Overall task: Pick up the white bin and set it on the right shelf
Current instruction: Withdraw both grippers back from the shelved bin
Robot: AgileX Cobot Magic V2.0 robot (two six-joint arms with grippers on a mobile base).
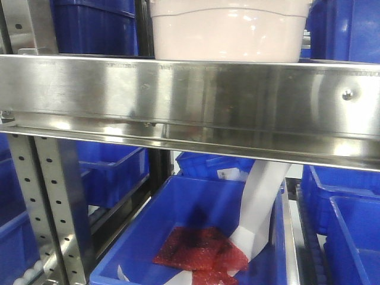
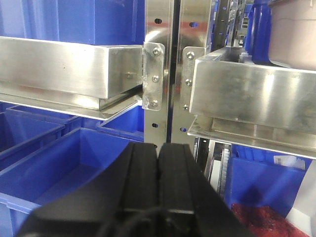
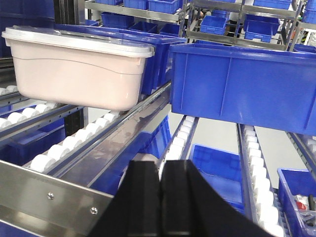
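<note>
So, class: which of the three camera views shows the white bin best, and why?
The right wrist view: the whole white bin shows, lid on, sitting on the shelf rollers. The front view catches only its lower side above the steel rail; the left wrist view shows just a pinkish corner at the top right.

White bin point(image 1: 228, 32): top & lid cut off by front view's upper edge, base hidden behind shelf rail point(image 1: 190, 95). In left wrist view only a blurry corner of it shows at top right. White paper strip point(image 1: 258, 208): upper end hidden behind rail. Red bag point(image 1: 199, 249): contents unreadable, lower part cropped. Both grippers' bodies cut off by wrist views' bottom edges.
</note>
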